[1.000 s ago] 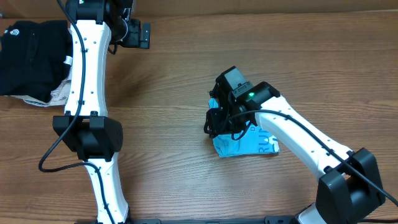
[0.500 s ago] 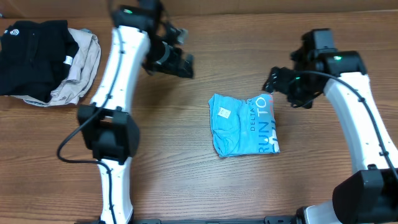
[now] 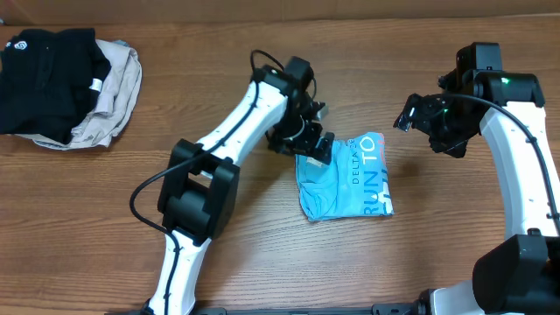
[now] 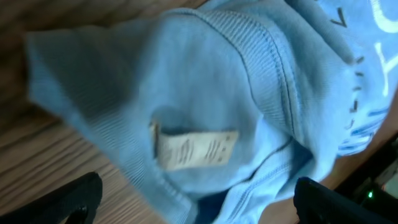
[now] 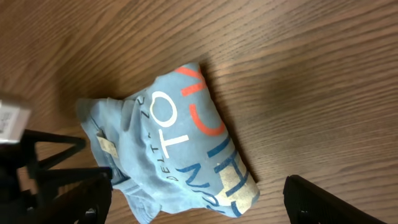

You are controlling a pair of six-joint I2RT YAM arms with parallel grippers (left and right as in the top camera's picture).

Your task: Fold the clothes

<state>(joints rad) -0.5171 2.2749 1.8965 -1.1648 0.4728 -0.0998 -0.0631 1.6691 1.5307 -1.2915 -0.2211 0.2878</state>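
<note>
The light blue T-shirt lies folded into a small bundle mid-table, with white and red lettering on top. My left gripper is at its upper-left corner. In the left wrist view the shirt's collar and label fill the frame, and the left gripper is open with a finger on either side of the cloth edge. My right gripper hangs open and empty to the right of the shirt. The right wrist view shows the shirt between its spread fingers.
A black garment with a small white logo lies on a beige garment at the back left corner. The table is brown wood. The left arm stretches diagonally from the front left to the shirt.
The right gripper let go of the shirt and pulled back to the right. The left arm swung from the back left down to the shirt's upper-left corner.
</note>
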